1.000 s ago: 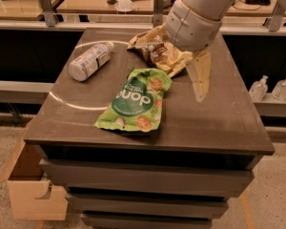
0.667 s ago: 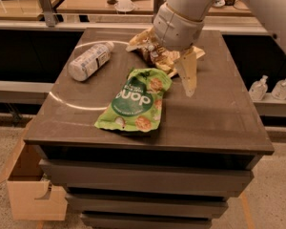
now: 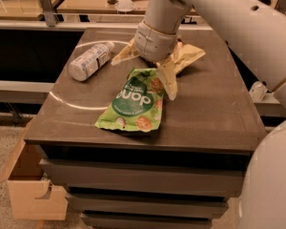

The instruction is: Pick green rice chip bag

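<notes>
**user_a:** Anything legible in this one?

**user_b:** Only on the flat, crinkly bright-green snack pouch [image 3: 133, 109]. Its dark green circle [image 3: 137, 99] has big white letters, upside down to the camera, that look like "dono". The small print beside them is too tiny to read.

**user_a:** What about the label on the white plastic bottle [image 3: 89, 61]?

**user_b:** Unreadable. Same for the brown-and-yellow foil chip bag [image 3: 188, 56], half hidden behind the arm. The gripper [image 3: 167, 82] hangs over the pouch's far end.
</notes>
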